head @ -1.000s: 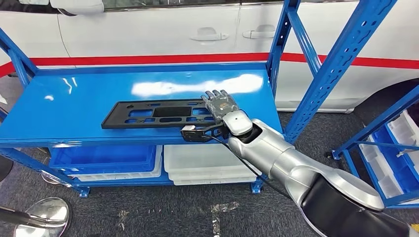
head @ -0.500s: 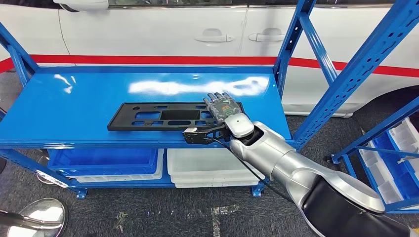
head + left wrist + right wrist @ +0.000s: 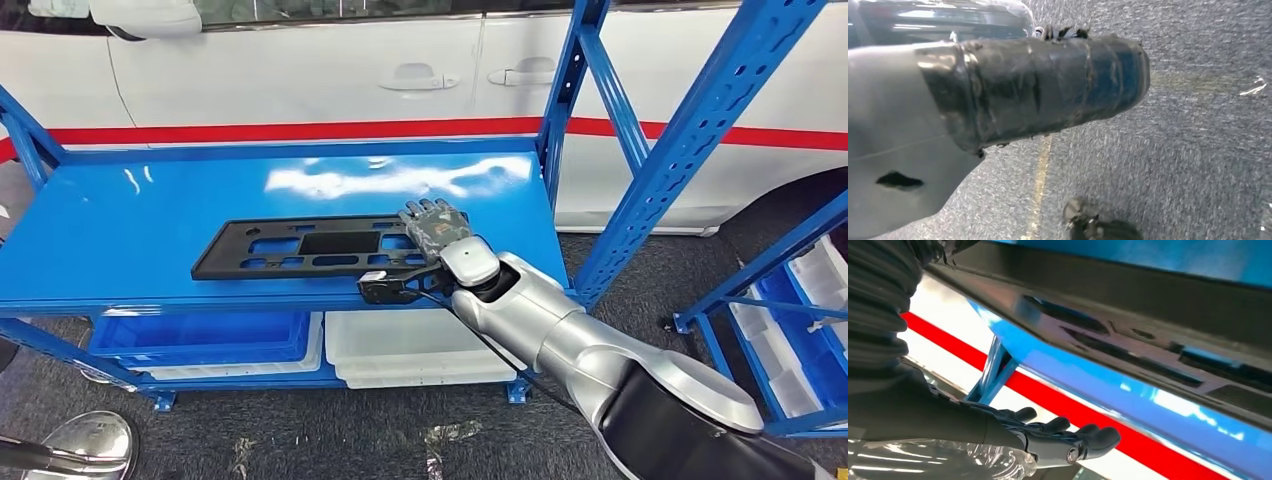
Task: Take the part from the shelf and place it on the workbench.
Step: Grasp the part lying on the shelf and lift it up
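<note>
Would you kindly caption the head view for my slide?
Right hand hovering above the black part lying flat on the blue shelf.

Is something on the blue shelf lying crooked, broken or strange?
Nothing stands out. The black part lies flat on the blue shelf, roughly parallel to its front edge, with no visible damage. The right hand hovers over its right end.

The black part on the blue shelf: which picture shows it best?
The head view: the whole black part lies flat there, the right hand above its end. The right wrist view shows a close slice; the left wrist view shows floor.
</note>
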